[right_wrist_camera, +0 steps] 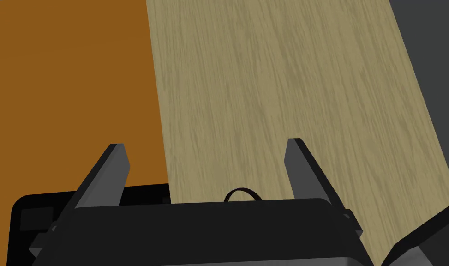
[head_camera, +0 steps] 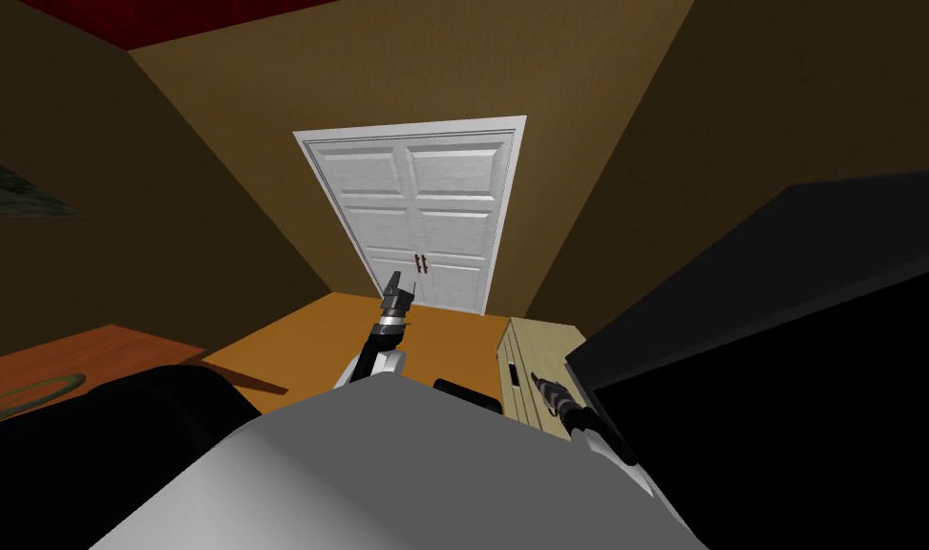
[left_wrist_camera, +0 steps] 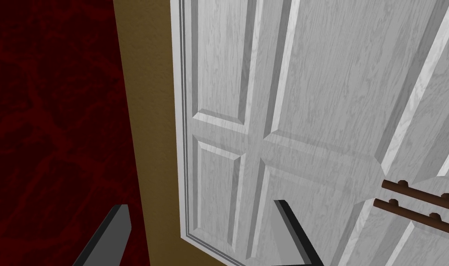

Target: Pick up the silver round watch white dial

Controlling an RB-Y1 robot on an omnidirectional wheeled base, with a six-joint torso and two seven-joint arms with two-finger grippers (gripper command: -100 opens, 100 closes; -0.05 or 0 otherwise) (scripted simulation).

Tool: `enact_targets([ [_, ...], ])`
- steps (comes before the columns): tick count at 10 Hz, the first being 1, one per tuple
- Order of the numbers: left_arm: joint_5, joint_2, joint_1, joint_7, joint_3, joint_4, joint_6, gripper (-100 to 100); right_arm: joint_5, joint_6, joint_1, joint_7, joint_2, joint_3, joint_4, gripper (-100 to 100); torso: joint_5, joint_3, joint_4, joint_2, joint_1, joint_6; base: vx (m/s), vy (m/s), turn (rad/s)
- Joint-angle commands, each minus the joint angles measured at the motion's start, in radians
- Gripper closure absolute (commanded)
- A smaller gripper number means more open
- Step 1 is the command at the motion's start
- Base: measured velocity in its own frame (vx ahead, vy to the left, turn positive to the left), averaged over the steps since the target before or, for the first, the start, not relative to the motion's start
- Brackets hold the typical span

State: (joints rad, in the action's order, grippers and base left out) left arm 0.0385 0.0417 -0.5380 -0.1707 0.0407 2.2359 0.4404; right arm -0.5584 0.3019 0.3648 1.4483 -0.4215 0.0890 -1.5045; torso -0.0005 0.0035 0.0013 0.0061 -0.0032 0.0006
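1. The right gripper hangs over a pale wood cabinet. Its 2 fingers stand apart with nothing between them.
2. I cannot make out the watch for certain. A thin dark loop lies on the cabinet's top at the lower centre of the right wrist view. It peeks over the gripper's body between the fingers, and I cannot tell whether it is the strap.
3. In the head view this gripper sits at the lower right of centre, above the cabinet. A large dark block is just to the right of the cabinet.
4. The orange floor fills the left of the right wrist view.
5. The left gripper is raised at the frame's centre and points at a white panelled double door. Its 2 fingers are spread and hold nothing.
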Motion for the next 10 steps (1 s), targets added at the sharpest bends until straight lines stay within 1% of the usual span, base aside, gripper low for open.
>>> enact_targets([
  [1, 0.0, 0.0, 0.0, 0.0, 0.0, 0.0, 0.0, 0, -0.023, 0.022, 0.007, 0.047, -0.024, 0.016, 0.021, -100, 0.0, 0.0, 0.0, 0.0, 0.0, 0.0, -0.091, -0.043, 0.025],
  [5, 0.0, 0.0, 0.0, 0.0, 0.0, 0.0, 0.0, 0, -0.059, 0.065, 0.017, 0.128, -0.065, 0.041, 0.054, -100, 0.0, -0.001, 0.0, -0.001, 0.002, 0.0, -0.07, -0.023, 0.021],
  [6, 0.0, 0.0, 0.0, 0.0, 0.0, 0.0, 0.0, 0, -0.046, 0.064, 0.017, 0.114, -0.054, 0.032, 0.042, -100, 0.001, -0.001, 0.0, -0.002, 0.003, 0.0, -0.022, -0.002, 0.003],
  [7, 0.0, 0.0, 0.0, 0.0, 0.0, 0.0, 0.0, 0, -0.046, 0.068, 0.017, 0.12, -0.055, 0.032, 0.042, 0, 0.001, -0.002, -0.001, -0.004, 0.004, 0.0, 0.0, 0.0, 0.0],
  [8, 0.0, 0.0, 0.0, 0.0, 0.0, 0.0, 0.0, 0, -0.044, 0.052, 0.007, 0.096, -0.029, 0.033, 0.073, -100, 0.001, -0.003, -0.001, -0.005, 0.004, 0.0, 0.024, -0.019, -0.003],
  [10, 0.0, 0.0, 0.0, 0.0, 0.0, 0.0, 0.0, 0, -0.041, 0.036, -0.003, 0.074, -0.003, 0.033, 0.104, -100, 0.0, -0.005, -0.002, -0.009, 0.002, 0.0, 0.065, -0.035, 0.001],
])
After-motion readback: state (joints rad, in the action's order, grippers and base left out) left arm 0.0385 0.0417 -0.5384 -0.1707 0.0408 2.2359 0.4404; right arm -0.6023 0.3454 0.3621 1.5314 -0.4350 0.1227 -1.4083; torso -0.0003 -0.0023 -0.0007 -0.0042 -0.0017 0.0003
